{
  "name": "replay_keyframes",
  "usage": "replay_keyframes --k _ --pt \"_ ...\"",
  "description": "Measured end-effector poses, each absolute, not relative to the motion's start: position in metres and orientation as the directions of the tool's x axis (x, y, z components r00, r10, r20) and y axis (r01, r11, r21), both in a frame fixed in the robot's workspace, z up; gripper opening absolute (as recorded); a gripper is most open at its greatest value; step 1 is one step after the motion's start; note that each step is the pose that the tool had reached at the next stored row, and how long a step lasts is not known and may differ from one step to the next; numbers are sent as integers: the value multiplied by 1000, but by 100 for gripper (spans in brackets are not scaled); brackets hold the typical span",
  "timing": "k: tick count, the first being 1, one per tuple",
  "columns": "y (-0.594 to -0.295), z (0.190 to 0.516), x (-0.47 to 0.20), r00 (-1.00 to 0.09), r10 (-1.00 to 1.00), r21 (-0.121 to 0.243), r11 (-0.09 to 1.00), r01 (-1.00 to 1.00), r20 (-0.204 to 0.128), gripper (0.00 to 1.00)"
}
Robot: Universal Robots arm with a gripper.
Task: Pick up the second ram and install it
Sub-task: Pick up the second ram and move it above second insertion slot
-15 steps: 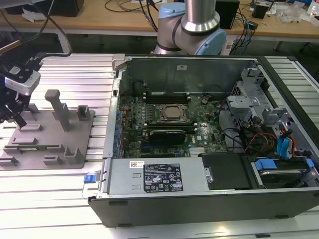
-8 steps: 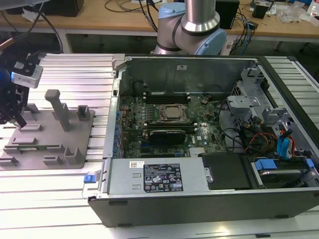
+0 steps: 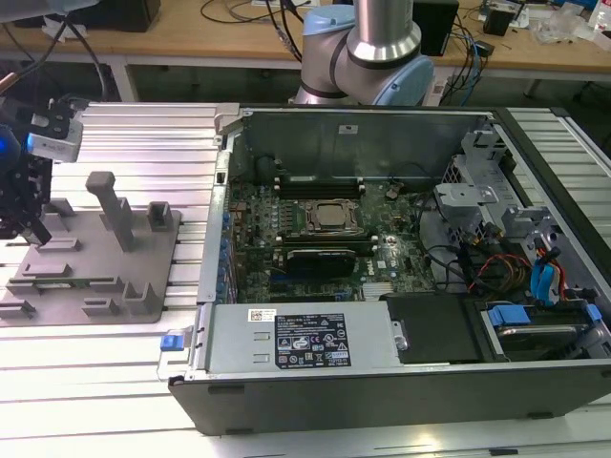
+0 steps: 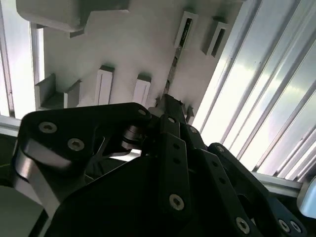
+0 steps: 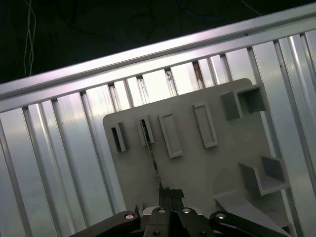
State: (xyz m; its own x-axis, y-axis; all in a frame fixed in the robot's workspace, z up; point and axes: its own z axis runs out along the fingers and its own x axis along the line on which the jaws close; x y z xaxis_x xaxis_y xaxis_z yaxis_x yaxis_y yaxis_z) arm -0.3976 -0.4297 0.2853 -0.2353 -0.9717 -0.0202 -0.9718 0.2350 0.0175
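The second ram (image 5: 152,158) is a thin stick seen edge-on, standing in a slot of the grey holder tray (image 5: 197,168). In the second wrist view the ram (image 4: 173,69) runs straight into my black fingers. My gripper (image 5: 170,192) has its fingers pressed together around the stick's near part, and it hides the rest of the stick. In the exterior view the gripper (image 3: 36,229) hangs low over the tray (image 3: 143,258) at the exterior view's left, far from the open computer case (image 3: 382,239).
Raised blocks and a tall post (image 3: 113,205) stand on the tray. Inside the case lie the silver CPU socket (image 3: 331,217), memory slots (image 3: 320,181) behind it and a black expansion card (image 3: 329,256). Ribbed metal table (image 3: 124,363) surrounds both. The arm's base (image 3: 368,57) stands behind the case.
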Motion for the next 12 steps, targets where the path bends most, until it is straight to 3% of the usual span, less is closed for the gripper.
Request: replay_keyframes --k 12 --pt "-430 280 -398 -143 -989 9 143 -990 -22 8"
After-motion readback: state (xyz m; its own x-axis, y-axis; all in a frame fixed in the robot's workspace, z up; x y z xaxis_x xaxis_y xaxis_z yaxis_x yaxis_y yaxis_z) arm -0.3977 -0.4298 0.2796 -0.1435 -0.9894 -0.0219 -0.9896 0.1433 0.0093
